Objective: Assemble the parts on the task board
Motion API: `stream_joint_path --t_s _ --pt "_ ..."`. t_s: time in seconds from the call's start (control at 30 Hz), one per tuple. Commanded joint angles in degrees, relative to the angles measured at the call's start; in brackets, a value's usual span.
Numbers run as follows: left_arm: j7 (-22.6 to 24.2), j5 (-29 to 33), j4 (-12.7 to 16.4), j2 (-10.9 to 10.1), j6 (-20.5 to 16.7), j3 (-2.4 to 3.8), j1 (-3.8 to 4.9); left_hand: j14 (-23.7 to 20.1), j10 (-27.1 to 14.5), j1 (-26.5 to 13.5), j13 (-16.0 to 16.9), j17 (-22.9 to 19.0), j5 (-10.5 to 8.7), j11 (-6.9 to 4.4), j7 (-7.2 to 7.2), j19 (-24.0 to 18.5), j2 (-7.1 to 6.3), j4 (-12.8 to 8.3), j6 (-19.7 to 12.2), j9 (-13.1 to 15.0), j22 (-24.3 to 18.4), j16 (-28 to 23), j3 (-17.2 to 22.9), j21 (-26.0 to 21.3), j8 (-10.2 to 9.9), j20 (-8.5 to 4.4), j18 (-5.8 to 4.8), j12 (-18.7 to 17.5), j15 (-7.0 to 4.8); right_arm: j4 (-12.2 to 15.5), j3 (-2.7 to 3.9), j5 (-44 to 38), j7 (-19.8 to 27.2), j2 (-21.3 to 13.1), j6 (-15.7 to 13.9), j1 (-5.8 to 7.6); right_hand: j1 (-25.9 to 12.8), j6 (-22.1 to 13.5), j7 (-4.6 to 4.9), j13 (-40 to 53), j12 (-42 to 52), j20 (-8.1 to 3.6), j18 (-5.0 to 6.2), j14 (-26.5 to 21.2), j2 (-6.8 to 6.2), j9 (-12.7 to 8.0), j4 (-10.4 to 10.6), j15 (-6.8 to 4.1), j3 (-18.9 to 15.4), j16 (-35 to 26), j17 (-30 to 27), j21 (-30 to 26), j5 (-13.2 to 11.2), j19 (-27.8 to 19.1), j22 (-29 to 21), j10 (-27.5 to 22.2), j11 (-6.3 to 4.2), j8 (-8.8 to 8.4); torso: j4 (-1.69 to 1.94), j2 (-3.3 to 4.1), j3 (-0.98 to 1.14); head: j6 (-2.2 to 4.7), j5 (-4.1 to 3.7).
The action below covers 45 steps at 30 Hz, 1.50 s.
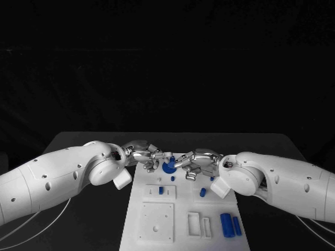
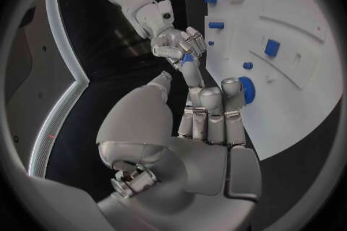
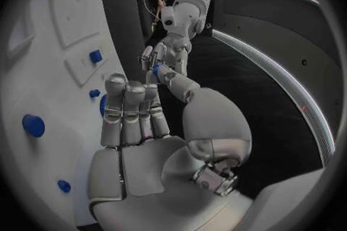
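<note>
both robot hands meet over the far end of the task board [image 1: 175,219]: the left robot hand [image 1: 143,152] pinches a small blue part [image 2: 187,58] at its fingertips, while the right robot hand [image 1: 198,163] has its fingers held together and straight beside a round blue part [image 1: 169,165], though whether it grips that part cannot be told. the round blue part sits on the board between the two robot hands, touching or just beside the right fingers [image 3: 126,110]. nearer the robot than the hands, small blue pegs [image 1: 162,190] stand in the board, two blue cylinders [image 1: 229,225] lie together toward its right edge, and the black bench [image 1: 85,146] surrounds the board.
</note>
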Motion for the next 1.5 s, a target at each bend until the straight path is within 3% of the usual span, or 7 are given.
stream_joint_path --t_s 0.03,0.6,0.77,0.93,1.2,1.37,1.5 --pt "0.7 -1.2 0.4 0.1 2.8 -0.04 0.11 0.3 -0.5 0.9 0.1 0.1 -0.04 -0.04 -0.06 0.5 -0.16 0.7 0.1 0.1 0.9 0.2 -0.8 0.3 -0.3 -6.12 -0.79 0.3 -0.05 0.1 0.02 2.1 0.0 0.1 2.3 -0.01 0.3 0.7 0.62 0.1 0.2 -0.18 1.68 0.0 0.33 0.1 -0.3 -0.32 -0.1 0.2 0.1 0.2 -0.3 -0.1 1.2 -0.2 -0.19 0.22 0.04 -0.01 -0.02 -0.06 0.00" --pt "0.7 0.1 0.4 0.3 5.1 -0.61 0.11 0.2 -0.6 1.7 0.1 0.0 0.05 -0.09 -0.13 0.5 0.14 0.6 0.5 0.2 0.9 0.1 -1.8 0.3 -0.3 -6.24 -0.88 0.3 -0.09 -0.2 0.02 3.2 -0.1 0.2 2.7 -0.01 0.2 0.6 0.63 0.1 0.2 -0.17 1.68 0.0 0.40 0.3 -0.4 -0.32 -0.1 0.2 0.1 0.3 -0.3 -0.2 1.2 -0.2 -0.18 0.23 0.02 -0.01 0.02 -0.20 0.00" --pt "0.5 1.7 0.4 0.3 5.1 -0.63 0.11 0.0 -0.9 4.0 0.0 -0.2 2.20 -0.06 -0.10 0.4 0.16 0.6 0.7 0.1 0.8 0.0 -2.3 0.2 -0.6 -6.30 -1.10 0.3 -0.06 -0.2 0.02 3.2 -0.1 0.2 2.9 -0.01 0.2 0.6 0.63 0.1 0.2 -0.17 1.68 0.0 0.42 0.3 -0.4 -0.32 -0.1 0.2 0.1 0.3 -0.3 -0.2 1.2 -0.2 -0.18 0.24 0.00 -0.02 0.02 -0.18 -0.02" --pt "0.2 4.0 0.3 0.3 4.7 -0.65 0.11 -0.3 -1.5 5.9 0.1 -0.3 10.09 0.06 0.01 0.0 -0.23 0.6 0.9 0.1 0.9 -0.2 -3.0 0.1 -0.8 -6.28 -1.41 0.3 0.05 -0.2 0.02 3.1 -0.2 0.2 3.0 -0.01 0.1 0.6 0.63 0.1 0.2 -0.17 1.68 0.0 0.42 0.3 -0.5 -0.31 -0.1 0.2 0.1 0.3 -0.3 -0.2 1.2 -0.2 -0.18 0.24 -0.03 -0.03 0.04 -0.26 -0.03" --pt "0.3 8.7 0.1 0.4 3.3 -0.77 0.11 -2.4 -4.5 5.0 0.6 -0.5 30.44 0.39 0.14 -1.8 -1.21 0.4 1.7 1.0 1.0 -0.5 -4.6 -0.3 -0.3 -5.93 -2.18 0.8 0.39 -0.3 0.02 2.9 -0.3 0.3 3.0 -0.02 0.2 0.6 0.63 0.1 0.2 -0.17 1.68 0.0 0.44 0.4 -0.5 -0.31 -0.1 0.2 0.2 0.3 -0.3 -0.2 1.2 -0.2 -0.18 0.24 -0.02 -0.01 0.03 -0.24 -0.08" --pt "0.0 8.4 0.1 0.5 4.8 -0.85 0.10 -4.0 -6.8 6.1 1.2 -0.5 33.76 0.42 0.13 -3.1 -1.36 -0.5 2.1 2.3 1.1 -0.3 -4.8 -0.3 0.5 -5.90 -2.45 1.6 0.47 -0.3 0.02 2.8 -0.3 0.3 2.9 -0.02 0.2 0.6 0.63 0.1 0.2 -0.18 1.68 -0.1 0.45 0.4 -0.6 -0.31 -0.1 0.2 0.2 0.3 -0.3 -0.2 1.2 -0.2 -0.18 0.24 -0.01 0.00 0.04 -0.29 -0.07" --pt "0.1 8.3 0.1 0.5 4.9 -0.93 0.10 -4.7 -7.9 6.6 1.5 -0.5 33.29 0.54 0.25 -3.6 -2.10 -0.5 2.1 2.8 1.1 -0.2 -4.8 -0.4 0.7 -5.79 -2.70 2.2 0.64 -0.3 0.02 2.6 -0.2 0.4 2.9 -0.02 0.2 0.6 0.63 0.1 0.2 -0.18 1.68 -0.1 0.46 0.4 -0.6 -0.31 -0.1 0.2 0.2 0.3 -0.3 -0.2 1.2 -0.2 -0.18 0.24 -0.01 -0.04 0.03 -0.35 -0.04"
